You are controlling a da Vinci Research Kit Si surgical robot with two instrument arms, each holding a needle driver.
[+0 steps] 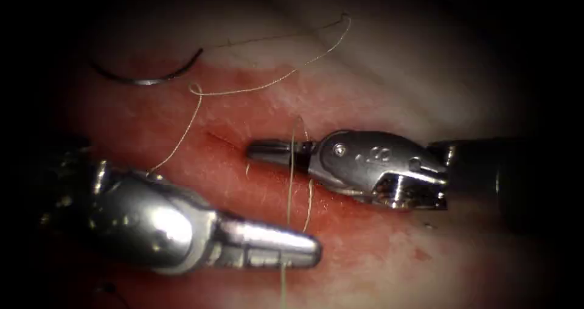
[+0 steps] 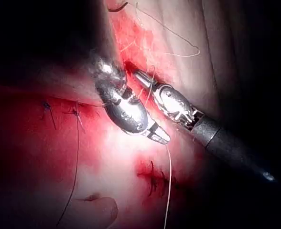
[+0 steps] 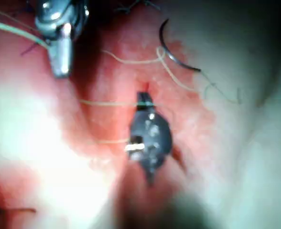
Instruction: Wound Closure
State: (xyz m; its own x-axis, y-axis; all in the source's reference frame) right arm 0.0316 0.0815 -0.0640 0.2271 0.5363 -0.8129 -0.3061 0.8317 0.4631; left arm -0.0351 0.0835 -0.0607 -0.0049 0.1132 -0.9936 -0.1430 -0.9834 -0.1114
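The curved needle (image 1: 146, 81) lies free on the tissue (image 1: 377, 102), far left of the cut (image 1: 219, 140), held by neither tool and not in the tissue. Its thread (image 1: 267, 85) arcs to the back, returns to a small loop and drops toward the left tool. The left tool (image 1: 313, 248) lies low at the front, pointing right, jaws shut on the thread, which hangs from its tip (image 2: 162, 137). The right tool (image 1: 252, 151) reaches in from the right with jaws shut over the cut; thread strands are looped around its jaws (image 3: 143, 100). The needle (image 3: 171, 57) rests beyond them.
Red fluid (image 1: 377, 248) stains the tissue around the cut. Finished dark stitches (image 2: 155, 179) sit nearer the camera in the left wrist view, with more stitches (image 2: 76, 112) and a long dark thread tail beside them.
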